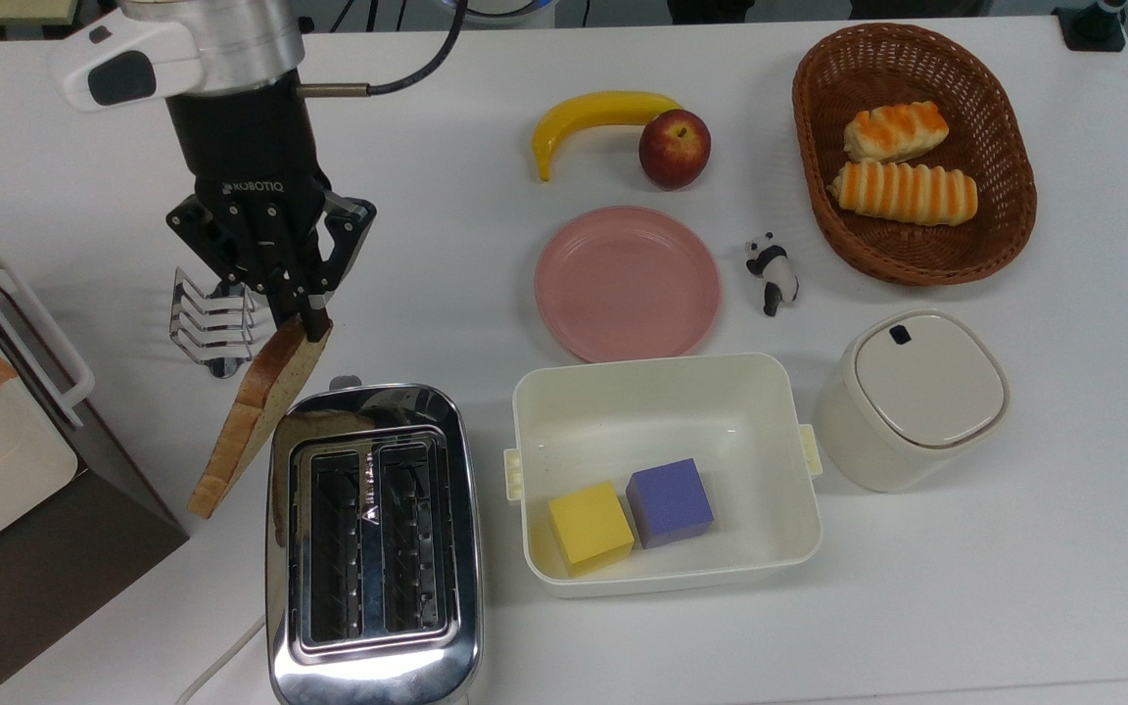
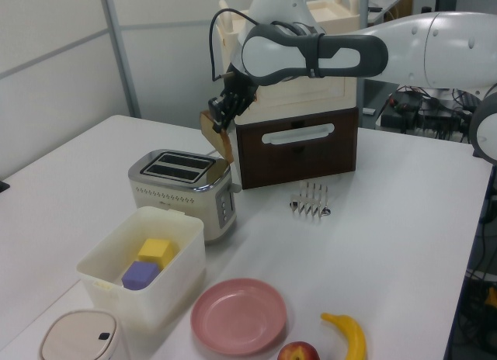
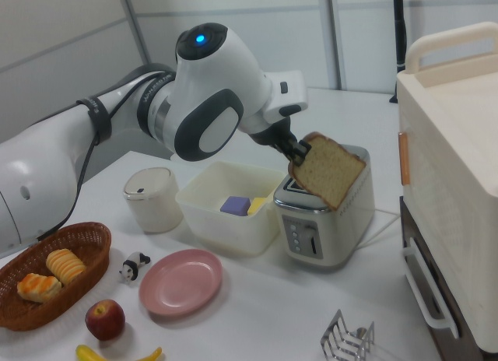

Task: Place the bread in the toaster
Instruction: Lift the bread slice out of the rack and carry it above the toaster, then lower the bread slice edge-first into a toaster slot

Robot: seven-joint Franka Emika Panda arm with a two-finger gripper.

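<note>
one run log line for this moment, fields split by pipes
claw: shut on bread | bread: tilted, in the air beside toaster | toaster slots: both without bread | phase: carry, not yet inserted
</note>
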